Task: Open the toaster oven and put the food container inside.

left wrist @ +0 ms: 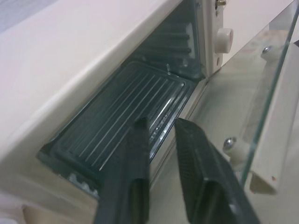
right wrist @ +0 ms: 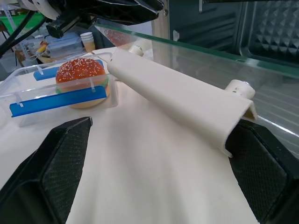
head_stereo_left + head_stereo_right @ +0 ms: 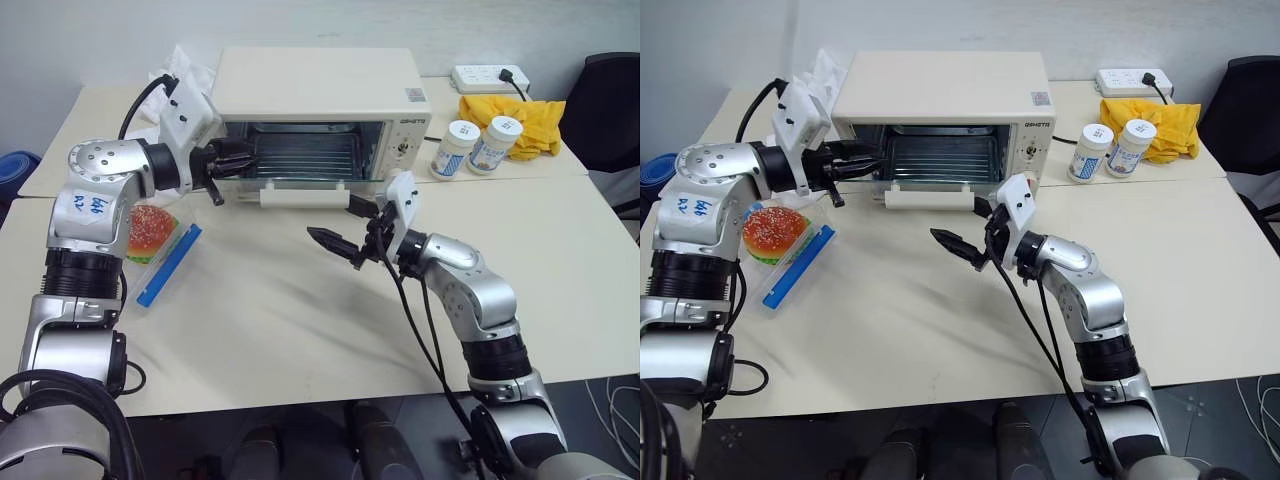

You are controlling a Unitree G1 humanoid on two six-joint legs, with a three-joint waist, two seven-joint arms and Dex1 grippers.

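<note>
The cream-white toaster oven (image 3: 320, 85) stands at the back of the table. Its glass door (image 2: 224, 56) hangs open, with the handle (image 3: 300, 198) toward me and the dark ribbed tray (image 1: 126, 112) showing inside. My left gripper (image 3: 250, 160) is shut on nothing, its fingertips at the left end of the oven mouth, just above the door hinge. My right gripper (image 3: 345, 225) stands open at the right end of the handle, one finger behind it and the other in front. The food container (image 3: 160, 240), a clear box with blue strips and a sesame burger, lies on the table left of the oven, under my left arm.
Two white round jars (image 3: 452, 148) (image 3: 495, 143) stand right of the oven, with a yellow cloth (image 3: 520, 115) and a power strip (image 3: 490, 75) behind them. A black chair (image 3: 610, 100) is at the far right. A white bag (image 3: 185, 70) lies behind the oven's left corner.
</note>
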